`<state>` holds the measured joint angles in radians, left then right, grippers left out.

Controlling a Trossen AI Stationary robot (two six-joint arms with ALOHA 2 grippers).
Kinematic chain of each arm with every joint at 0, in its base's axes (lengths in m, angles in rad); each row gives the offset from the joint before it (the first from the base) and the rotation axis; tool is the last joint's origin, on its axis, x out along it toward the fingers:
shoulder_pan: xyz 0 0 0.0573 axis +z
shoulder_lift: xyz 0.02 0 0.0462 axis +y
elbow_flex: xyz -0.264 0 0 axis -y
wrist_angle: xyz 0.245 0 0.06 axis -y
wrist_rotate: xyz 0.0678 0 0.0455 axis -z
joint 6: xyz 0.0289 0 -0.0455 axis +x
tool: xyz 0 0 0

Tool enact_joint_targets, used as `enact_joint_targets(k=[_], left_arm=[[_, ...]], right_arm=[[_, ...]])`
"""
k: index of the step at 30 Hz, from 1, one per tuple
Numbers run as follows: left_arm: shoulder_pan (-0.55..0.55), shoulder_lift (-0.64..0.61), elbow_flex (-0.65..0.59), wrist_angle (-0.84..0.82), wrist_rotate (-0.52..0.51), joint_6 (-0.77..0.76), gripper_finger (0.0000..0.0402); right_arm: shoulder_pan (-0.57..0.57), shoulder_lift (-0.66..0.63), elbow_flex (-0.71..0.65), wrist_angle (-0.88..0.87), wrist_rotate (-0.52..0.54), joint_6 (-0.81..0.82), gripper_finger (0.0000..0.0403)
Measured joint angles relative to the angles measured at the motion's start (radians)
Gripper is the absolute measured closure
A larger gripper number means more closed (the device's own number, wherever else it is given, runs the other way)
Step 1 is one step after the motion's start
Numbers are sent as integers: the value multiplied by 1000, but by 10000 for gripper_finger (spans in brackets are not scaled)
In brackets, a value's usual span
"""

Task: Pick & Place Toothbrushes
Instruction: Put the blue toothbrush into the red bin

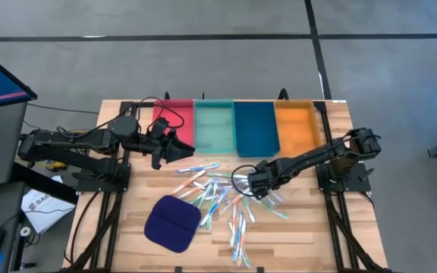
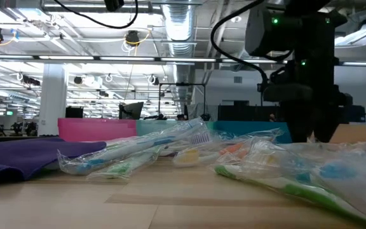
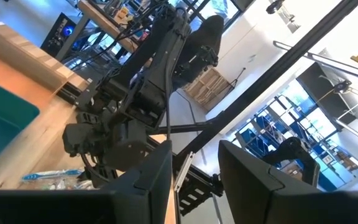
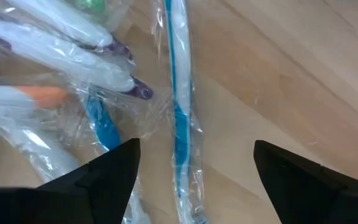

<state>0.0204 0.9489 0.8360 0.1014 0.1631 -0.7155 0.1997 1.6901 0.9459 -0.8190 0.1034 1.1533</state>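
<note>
Four trays are seen in a row along the far edge of the wooden surface (image 1: 302,227): a red tray (image 1: 174,114), a teal tray (image 1: 213,127), a blue tray (image 1: 256,127) and an orange tray (image 1: 296,127). One dark blue cloth pad (image 1: 171,222) lies near the front edge. The toothbrushes (image 1: 220,199), each in a clear wrapper, are scattered in a loose heap at mid-surface, mostly to the right of the pad and in front of the trays; an exact count cannot be made, but roughly twenty are taken to be present. None is seen inside a tray.

The right gripper (image 1: 253,184) is lowered over the right side of the heap. Its jaws are spread wide, and a wrapped blue-and-white toothbrush (image 4: 179,118) is framed between them in the right wrist view; no contact can be confirmed.

The left gripper (image 1: 182,150) is held just in front of the red tray. Its jaws are partly apart, with nothing seen between them.
</note>
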Motion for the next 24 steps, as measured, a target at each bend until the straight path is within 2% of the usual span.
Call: enact_joint_targets(k=[6, 15, 24], left_arm=[[0, 0, 0, 6, 1, 0, 275], [0, 0, 0, 13, 0, 3, 275], [0, 0, 0, 19, 0, 2, 275]], right_arm=[[-8, 0, -49, 92, -62, 48, 120], [-7, -1, -52, 89, -66, 80, 163], [-6, -1, -52, 88, -73, 129, 237]])
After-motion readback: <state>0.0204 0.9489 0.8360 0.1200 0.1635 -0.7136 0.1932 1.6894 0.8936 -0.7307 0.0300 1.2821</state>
